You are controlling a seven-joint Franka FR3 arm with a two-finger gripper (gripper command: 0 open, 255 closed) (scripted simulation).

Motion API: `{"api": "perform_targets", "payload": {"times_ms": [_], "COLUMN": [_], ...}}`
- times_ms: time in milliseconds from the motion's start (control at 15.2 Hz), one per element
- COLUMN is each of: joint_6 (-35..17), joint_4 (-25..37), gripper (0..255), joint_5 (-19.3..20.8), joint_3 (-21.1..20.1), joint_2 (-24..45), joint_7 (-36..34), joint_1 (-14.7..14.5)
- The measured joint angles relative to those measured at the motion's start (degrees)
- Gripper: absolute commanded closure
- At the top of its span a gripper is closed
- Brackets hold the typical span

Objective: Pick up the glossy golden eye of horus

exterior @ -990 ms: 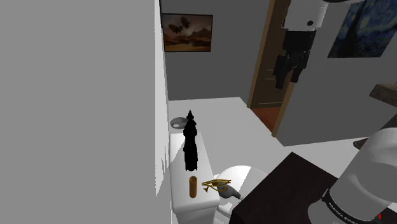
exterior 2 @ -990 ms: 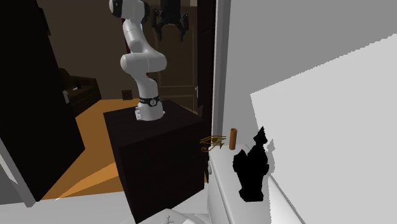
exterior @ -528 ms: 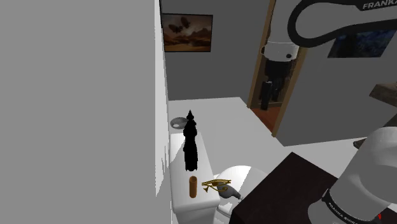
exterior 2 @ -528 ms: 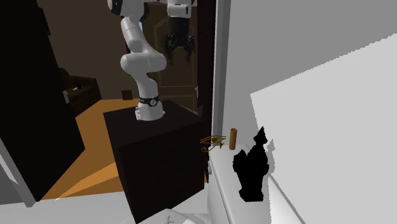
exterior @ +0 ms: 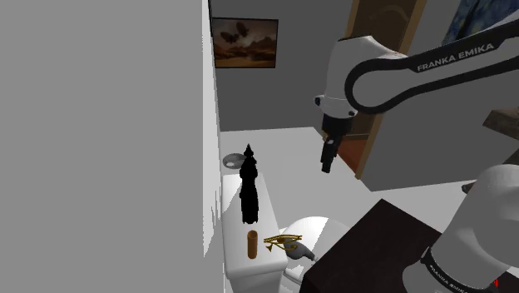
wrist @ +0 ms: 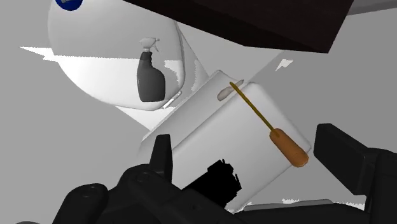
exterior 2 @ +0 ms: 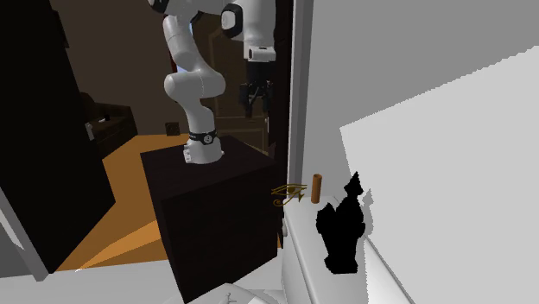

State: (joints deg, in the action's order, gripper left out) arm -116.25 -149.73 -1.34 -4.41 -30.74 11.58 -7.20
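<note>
**mik:** ok so where's everything vs the gripper (exterior: 328, 160)? Left to right in the shoulder view pls.

**jo:** Sure.
- Furthest to its left, and lower, a black figure (exterior: 249, 187) stands upright on a white tank (exterior: 235, 250).
- Next is a brown cylinder (exterior: 252, 244), standing on the tank well below the gripper.
- Just right of that is the eye (exterior: 283, 242): thin, gold and shiny, at the tank's edge. It's well below the gripper and a bit left of it. Can't tell if it touches the cylinder.
- A grey bottle (exterior: 303, 253) sits right beside the eye on a white lid (exterior: 323, 225), nearly under the gripper but far down.
- The dark stand (exterior: 370, 254) is lower again and off to the gripper's right.

**mik:** And the fingers?

**jo:** Apart, with nothing in them. In the wrist view the two black fingers (wrist: 162, 153) come up on either side, and the tank shows in the gap, far beyond the tips. The eye is edge-on there, just a thin gold line that meets the cylinder's end. The figure is close by the left finger.

**mik:** So it's nowhere near the eye?

**jo:** Yep, the gripper hangs in the air pointing down, well apart from it. The second exterior view agrees: the gripper is up high over the stand's far side, and the eye is low and to its right.
</note>
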Motion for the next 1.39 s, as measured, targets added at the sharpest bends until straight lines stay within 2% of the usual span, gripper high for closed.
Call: {"api": "perform_targets", "payload": {"times_ms": [264,858,1122,1386], "joint_6": [-9.26,-29.42,-38.23,-45.38], "joint_4": [-3.05,-3.71,-2.09,0.23], "gripper": [0,0,0,0], "joint_5": [-0.18,1.31,4.01,8.50], "joint_3": [-0.80,-2.42,-3.56,-3.25], "joint_2": [5.96,24.83,35.16,44.49], "joint_7": [3.92,12.81,14.67,16.05], "joint_1": [-2.25,-5.66,-6.97,-8.44]}}
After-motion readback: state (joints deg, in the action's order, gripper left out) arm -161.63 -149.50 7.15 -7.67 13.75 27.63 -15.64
